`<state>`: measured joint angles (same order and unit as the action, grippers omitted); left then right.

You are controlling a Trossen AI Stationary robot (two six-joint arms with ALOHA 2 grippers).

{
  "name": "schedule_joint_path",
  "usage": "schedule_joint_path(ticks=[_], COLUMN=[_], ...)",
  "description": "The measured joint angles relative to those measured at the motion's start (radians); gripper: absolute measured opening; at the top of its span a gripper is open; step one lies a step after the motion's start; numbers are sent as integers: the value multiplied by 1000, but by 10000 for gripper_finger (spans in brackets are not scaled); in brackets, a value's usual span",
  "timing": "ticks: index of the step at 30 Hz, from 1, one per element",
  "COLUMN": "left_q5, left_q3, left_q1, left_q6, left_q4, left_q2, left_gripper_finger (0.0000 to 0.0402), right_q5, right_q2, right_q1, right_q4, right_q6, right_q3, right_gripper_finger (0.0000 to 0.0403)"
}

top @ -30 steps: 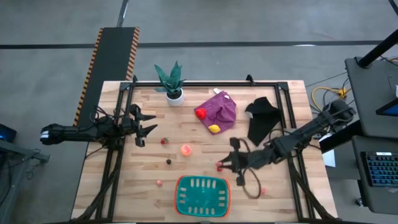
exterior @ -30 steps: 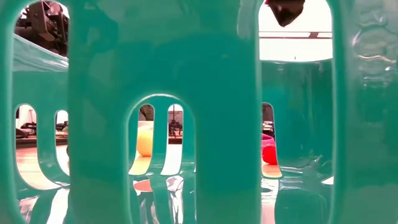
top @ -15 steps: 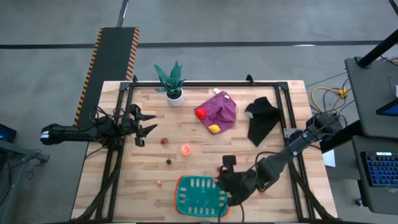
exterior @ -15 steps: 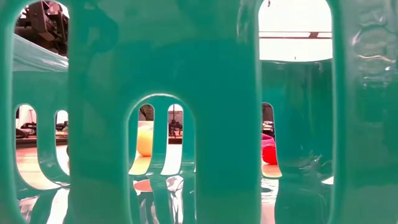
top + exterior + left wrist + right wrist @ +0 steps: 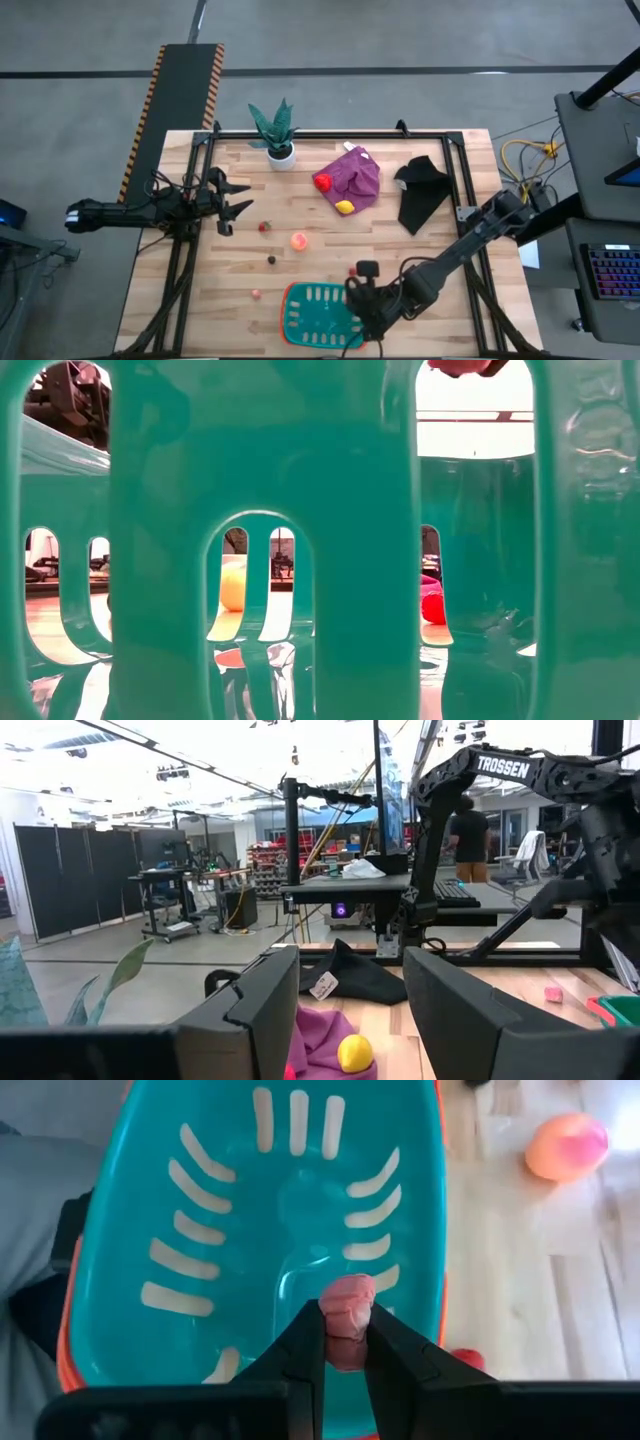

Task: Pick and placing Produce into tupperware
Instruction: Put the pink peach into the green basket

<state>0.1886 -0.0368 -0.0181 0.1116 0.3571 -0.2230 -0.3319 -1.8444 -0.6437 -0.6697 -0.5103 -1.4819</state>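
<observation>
Above the wooden table (image 5: 240, 285), right gripper (image 5: 346, 1342) has moved over tupperware (image 5: 322, 314), jaws pinching pink produce (image 5: 347, 1316).

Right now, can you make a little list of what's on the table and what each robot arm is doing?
basket: teal basket at the table's near edge, nothing in it yet
right gripper: right gripper over the basket, shut on a pink piece
left gripper: left gripper waiting at the left edge, open
on cloth: red piece, yellow piece on the purple cloth
loose: peach
plant: plant at the far edge
</observation>
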Motion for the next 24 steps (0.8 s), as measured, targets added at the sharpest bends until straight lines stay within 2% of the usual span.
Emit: schedule_joint_path(ticks=[11, 24], left_q5=[0, 0], left_q3=[0, 0], left_q1=[0, 0], left_q6=[0, 0], left_q4=[0, 1], left_q2=[3, 3], left_gripper_finger=[169, 169], right_q5=[4, 1], right_q2=[-17, -17], right_q1=[3, 3], right_q4=[5, 6], right_q6=[-10, -14], right_q3=[5, 11], right_gripper_finger=[47, 116])
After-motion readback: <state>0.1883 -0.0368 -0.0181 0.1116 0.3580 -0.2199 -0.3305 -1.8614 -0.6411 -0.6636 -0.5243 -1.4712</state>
